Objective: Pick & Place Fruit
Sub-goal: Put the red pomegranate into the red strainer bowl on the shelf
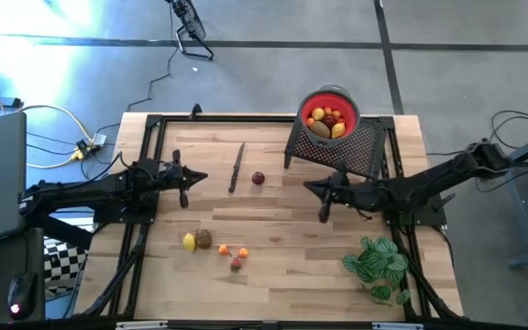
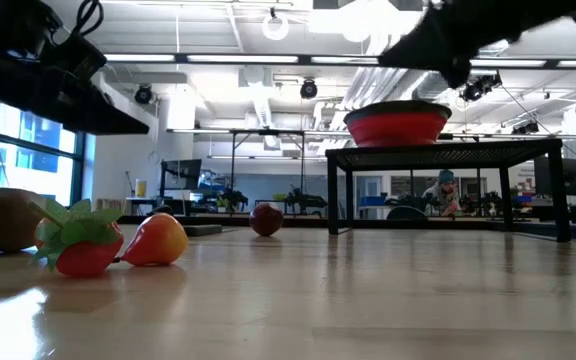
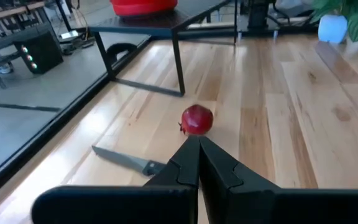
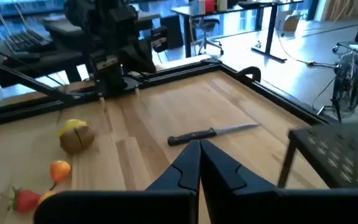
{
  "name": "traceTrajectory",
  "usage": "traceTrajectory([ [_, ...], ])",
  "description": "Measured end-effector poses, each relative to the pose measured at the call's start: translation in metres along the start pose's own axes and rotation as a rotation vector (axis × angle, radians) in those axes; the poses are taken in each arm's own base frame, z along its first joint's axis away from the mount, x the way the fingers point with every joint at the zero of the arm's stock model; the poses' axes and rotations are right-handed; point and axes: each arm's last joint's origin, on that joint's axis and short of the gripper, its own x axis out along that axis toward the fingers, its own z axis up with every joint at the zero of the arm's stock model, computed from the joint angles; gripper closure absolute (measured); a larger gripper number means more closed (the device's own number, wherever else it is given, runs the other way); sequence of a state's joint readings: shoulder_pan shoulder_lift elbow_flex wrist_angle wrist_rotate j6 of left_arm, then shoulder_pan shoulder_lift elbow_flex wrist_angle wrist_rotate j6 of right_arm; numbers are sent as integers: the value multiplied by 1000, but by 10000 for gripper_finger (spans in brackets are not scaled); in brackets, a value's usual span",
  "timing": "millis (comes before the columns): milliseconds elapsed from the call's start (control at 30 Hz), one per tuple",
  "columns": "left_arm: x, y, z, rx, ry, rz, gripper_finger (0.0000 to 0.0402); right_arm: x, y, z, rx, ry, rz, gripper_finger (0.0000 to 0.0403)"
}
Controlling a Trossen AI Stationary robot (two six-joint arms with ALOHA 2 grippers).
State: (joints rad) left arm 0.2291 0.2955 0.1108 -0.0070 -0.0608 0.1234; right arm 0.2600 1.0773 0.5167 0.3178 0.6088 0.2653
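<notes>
Fruit scattered across desk, no readable labels.
Small rounded pieces, red, yellow, brown, orange; left gripper pressed together, right gripper likewise, both empty.

Ceiling lamps are shining over desks; windows are letting in daylight; a grey floor is lying around.
</notes>
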Motion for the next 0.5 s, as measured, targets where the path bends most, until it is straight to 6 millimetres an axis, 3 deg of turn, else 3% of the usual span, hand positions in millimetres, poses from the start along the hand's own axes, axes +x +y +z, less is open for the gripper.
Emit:
traceTrajectory([
  [167,2,1,6,-3,-55,7,402,-18,-19,-13,47,-91,12,400],
  [500,8,2,16,-96,-150,33,402,-46,-43,-29,-95,-163,17,401],
])
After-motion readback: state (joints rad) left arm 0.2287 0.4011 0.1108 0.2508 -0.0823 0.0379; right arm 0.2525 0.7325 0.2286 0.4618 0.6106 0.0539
